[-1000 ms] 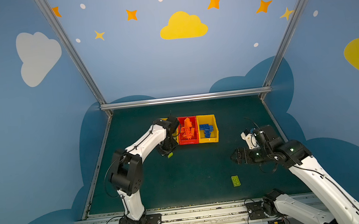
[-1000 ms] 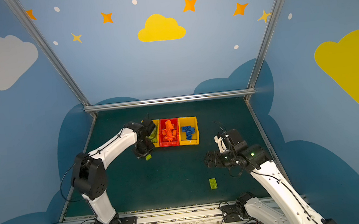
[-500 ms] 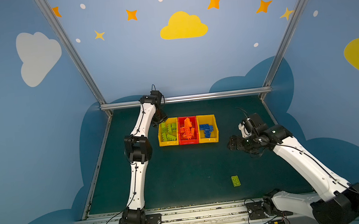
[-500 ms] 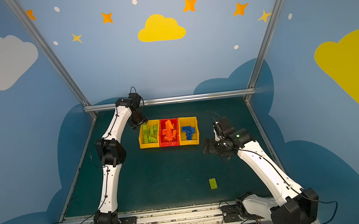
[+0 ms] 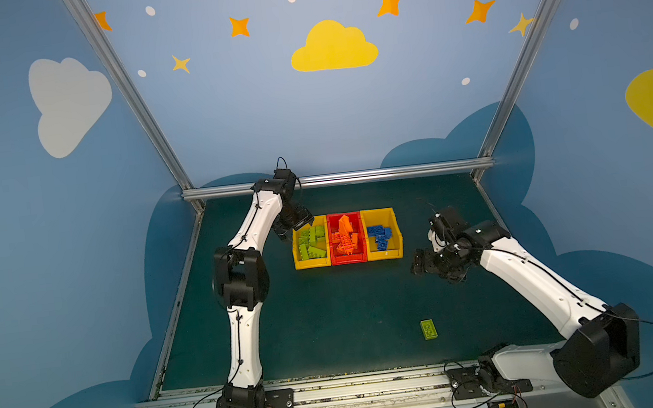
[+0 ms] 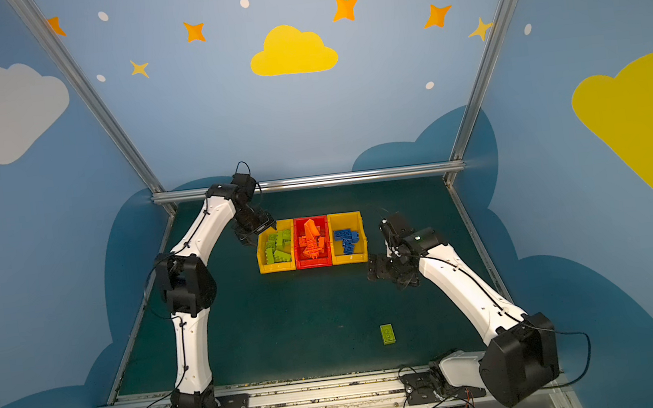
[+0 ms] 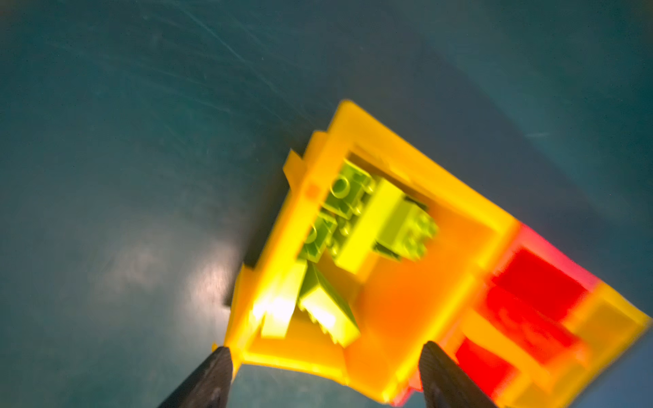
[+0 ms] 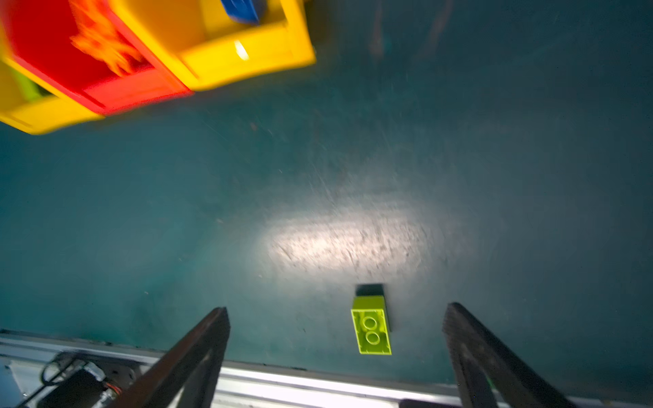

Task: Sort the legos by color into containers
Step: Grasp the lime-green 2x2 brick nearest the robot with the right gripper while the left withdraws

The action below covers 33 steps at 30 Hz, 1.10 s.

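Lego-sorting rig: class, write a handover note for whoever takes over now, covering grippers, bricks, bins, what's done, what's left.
Left gripper: open, empty, by the left yellow plastic bin.
Right gripper: open, empty.
Done: lime green plastic bricks in that bin, orange bricks in the red plastic bin, blue bricks in the right yellow plastic bin.
Left: one lime green oblong brick lies on the dark green table.
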Each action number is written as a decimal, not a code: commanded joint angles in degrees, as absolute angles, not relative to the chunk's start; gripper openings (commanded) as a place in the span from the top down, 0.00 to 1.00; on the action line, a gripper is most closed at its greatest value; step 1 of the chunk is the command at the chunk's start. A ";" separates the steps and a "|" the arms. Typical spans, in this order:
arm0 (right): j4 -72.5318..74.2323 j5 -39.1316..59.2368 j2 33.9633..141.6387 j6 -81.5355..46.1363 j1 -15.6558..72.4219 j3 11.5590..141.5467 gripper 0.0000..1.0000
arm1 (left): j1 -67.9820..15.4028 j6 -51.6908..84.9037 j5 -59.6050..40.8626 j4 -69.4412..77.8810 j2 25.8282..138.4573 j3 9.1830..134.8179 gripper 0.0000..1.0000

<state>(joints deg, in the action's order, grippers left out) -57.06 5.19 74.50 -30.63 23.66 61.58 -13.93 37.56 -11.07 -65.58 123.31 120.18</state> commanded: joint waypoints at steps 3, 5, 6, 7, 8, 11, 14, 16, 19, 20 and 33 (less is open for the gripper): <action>-57.74 9.17 74.23 -30.83 23.94 55.41 0.10 | -16.04 40.08 -7.82 -56.27 106.25 102.87 0.06; -56.88 10.89 74.05 -31.49 24.80 52.84 0.12 | -17.03 41.25 -5.82 -54.16 99.81 94.61 0.04; -56.35 11.55 74.09 -31.87 25.40 51.62 0.13 | -17.47 42.10 -5.04 -53.65 96.77 91.30 0.04; -55.45 12.77 74.23 -32.02 26.17 50.28 0.15 | -17.97 43.21 -4.24 -53.29 93.48 87.46 0.03; -54.97 13.92 74.57 -31.47 26.93 49.40 0.17 | -18.38 44.34 -3.48 -53.07 90.23 84.11 0.03; -54.45 14.19 77.07 -31.00 29.17 47.91 0.17 | -19.89 48.23 -1.11 -53.13 80.71 74.31 0.02; -54.62 12.55 81.38 -31.52 31.12 46.94 0.19 | -20.98 52.20 0.58 -54.39 71.50 66.81 0.02; -53.45 11.87 82.55 -31.82 32.05 45.67 0.19 | -21.51 54.57 1.67 -55.62 65.93 63.03 0.01; -51.82 12.31 83.18 -31.61 32.34 43.70 0.21 | -21.73 57.25 3.43 -57.24 58.08 58.56 0.01; -51.28 12.08 83.38 -31.51 32.34 43.14 0.23 | -21.80 57.88 3.97 -57.73 55.74 57.48 0.01; -51.98 11.86 87.12 -30.95 33.14 44.87 0.74 | -21.63 57.81 4.75 -56.42 52.51 53.09 0.00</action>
